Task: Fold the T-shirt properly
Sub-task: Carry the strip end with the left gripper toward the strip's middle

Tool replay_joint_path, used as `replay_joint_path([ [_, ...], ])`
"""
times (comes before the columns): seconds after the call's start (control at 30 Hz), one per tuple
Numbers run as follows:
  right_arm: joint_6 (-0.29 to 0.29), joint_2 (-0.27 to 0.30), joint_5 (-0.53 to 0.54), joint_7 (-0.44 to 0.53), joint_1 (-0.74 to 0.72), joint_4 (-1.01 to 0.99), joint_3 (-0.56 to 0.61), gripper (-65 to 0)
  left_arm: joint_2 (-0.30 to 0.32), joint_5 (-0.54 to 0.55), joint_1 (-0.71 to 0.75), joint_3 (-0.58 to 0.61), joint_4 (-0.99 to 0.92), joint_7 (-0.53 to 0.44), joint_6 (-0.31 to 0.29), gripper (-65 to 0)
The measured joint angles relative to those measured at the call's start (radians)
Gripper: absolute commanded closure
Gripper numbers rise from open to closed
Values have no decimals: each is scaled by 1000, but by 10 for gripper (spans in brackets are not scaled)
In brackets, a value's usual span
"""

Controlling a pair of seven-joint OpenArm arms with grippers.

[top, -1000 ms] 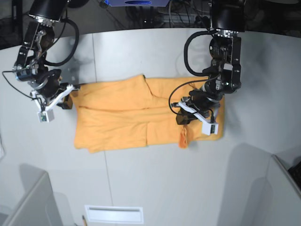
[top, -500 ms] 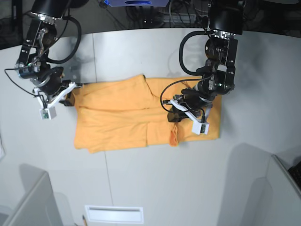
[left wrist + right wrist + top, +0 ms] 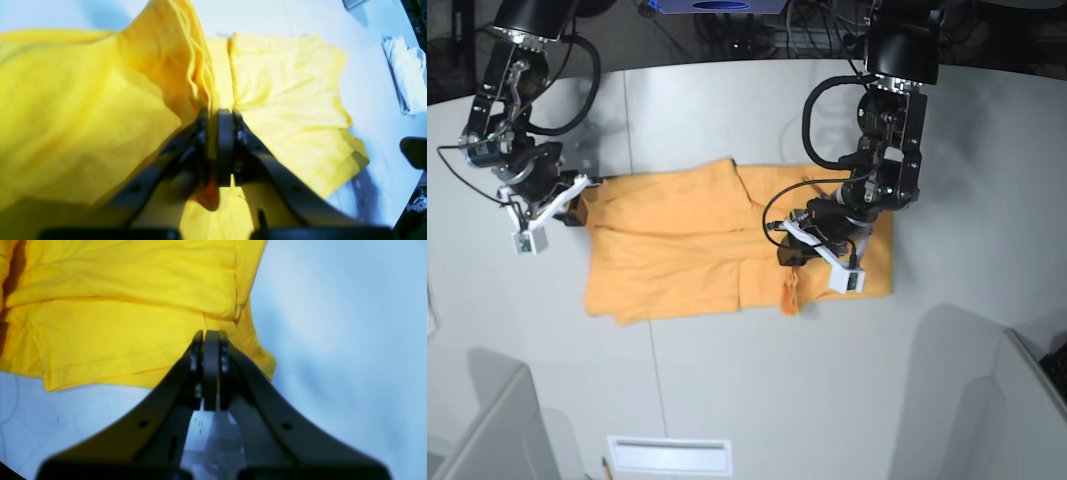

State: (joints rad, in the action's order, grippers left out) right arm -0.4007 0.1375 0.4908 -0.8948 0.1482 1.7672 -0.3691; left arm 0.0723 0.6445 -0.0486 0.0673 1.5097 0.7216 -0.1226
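Your left hand is pinched tight on a raised fold of the T-shirt, which lies spread on the counter. Your right hand is closed at the shirt's edge; whether it grips cloth, you cannot tell.

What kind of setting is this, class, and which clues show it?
Probably a robotics lab: two robot arms, left gripper and right gripper, work a T-shirt on a plain white table, with cables behind.
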Motion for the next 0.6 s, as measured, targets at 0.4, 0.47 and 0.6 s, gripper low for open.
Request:
replay_joint_path([
  [0.4,0,0,0,0,-1,0,0,0,1,-3,1,69,0,0,3,0],
  [0.47,0,-1,0,0,-1,0,0,0,3,-3,1,64,0,0,3,0],
  [0.6,0,0,0,0,-1,0,0,0,3,-3,-1,61,0,0,3,0],
])
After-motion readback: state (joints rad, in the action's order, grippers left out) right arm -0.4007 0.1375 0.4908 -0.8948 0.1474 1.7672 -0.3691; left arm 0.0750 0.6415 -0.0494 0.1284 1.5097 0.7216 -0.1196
